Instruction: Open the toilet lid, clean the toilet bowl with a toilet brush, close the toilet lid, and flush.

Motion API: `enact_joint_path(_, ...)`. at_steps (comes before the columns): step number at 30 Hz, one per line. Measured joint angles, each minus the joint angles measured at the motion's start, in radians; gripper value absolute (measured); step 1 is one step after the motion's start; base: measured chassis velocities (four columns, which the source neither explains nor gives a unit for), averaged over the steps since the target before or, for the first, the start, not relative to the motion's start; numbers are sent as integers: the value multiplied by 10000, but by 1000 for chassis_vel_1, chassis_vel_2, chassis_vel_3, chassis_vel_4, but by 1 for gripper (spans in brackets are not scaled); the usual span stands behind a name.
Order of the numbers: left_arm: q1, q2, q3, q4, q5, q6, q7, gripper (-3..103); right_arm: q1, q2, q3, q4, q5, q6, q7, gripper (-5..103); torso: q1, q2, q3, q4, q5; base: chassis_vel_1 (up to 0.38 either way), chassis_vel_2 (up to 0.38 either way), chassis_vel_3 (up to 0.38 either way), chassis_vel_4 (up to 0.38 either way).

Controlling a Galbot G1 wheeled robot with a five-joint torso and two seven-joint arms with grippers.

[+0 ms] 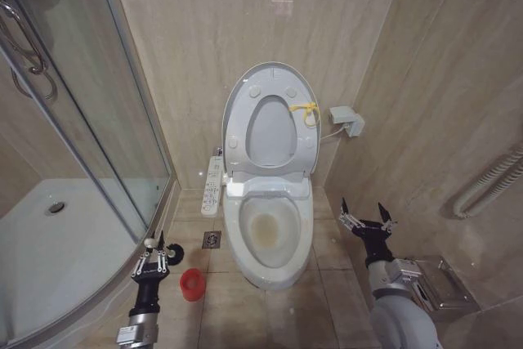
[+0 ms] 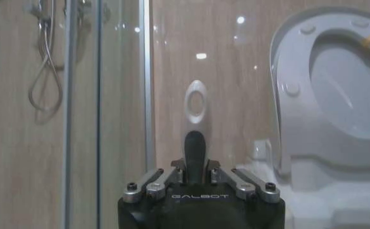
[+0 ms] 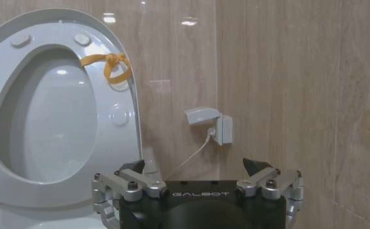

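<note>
The toilet lid (image 1: 271, 132) stands raised against the back wall together with the seat ring, a yellow tie (image 1: 305, 112) at its right edge. Below it the toilet bowl (image 1: 304, 222) lies open, its bottom stained yellowish, with a white button panel (image 1: 212, 185) on its left side. My left gripper (image 1: 152, 257) is low at the bowl's left, shut on the toilet brush (image 1: 173, 257), whose dark head sticks out beside the fingers. In the left wrist view the brush (image 2: 195, 143) rises from the shut gripper (image 2: 195, 175). My right gripper (image 1: 365, 220) hangs open right of the bowl, holding nothing; the right wrist view has this gripper (image 3: 201, 168) facing the wall and socket box, the lid (image 3: 51, 124) off to the left.
A red cup holder (image 1: 192, 284) stands on the floor just right of my left gripper, with a floor drain (image 1: 212, 239) behind it. The glass shower enclosure (image 1: 98, 120) closes off the left. A wall socket box (image 1: 347, 120), a metal holder (image 1: 441, 284) and a hose (image 1: 490, 181) line the right wall.
</note>
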Motion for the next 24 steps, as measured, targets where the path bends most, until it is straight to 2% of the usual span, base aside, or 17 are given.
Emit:
enact_joint_path(8,-637,-191,633,1531,-93,-182,96,19,0,-1,-1,0,0,0,-1,100,0,0,0,1,1,0,0,0,0)
enact_joint_path(13,-861,-197,804,2059,-170,-220,162,19,0,0,0,0,0,0,0,100,0,0,0,1,0,0,0,0,0)
enact_joint_path(17,-1457,-174,1080,3218,-362,-481,446,19,0,0,0,0,0,0,0,100,0,0,0,1,0,0,0,0,0)
enact_joint_path(24,-2070,-190,1301,4253,-515,-774,649,19,0,0,0,-1,0,0,0,100,0,0,0,1,0,0,0,0,0)
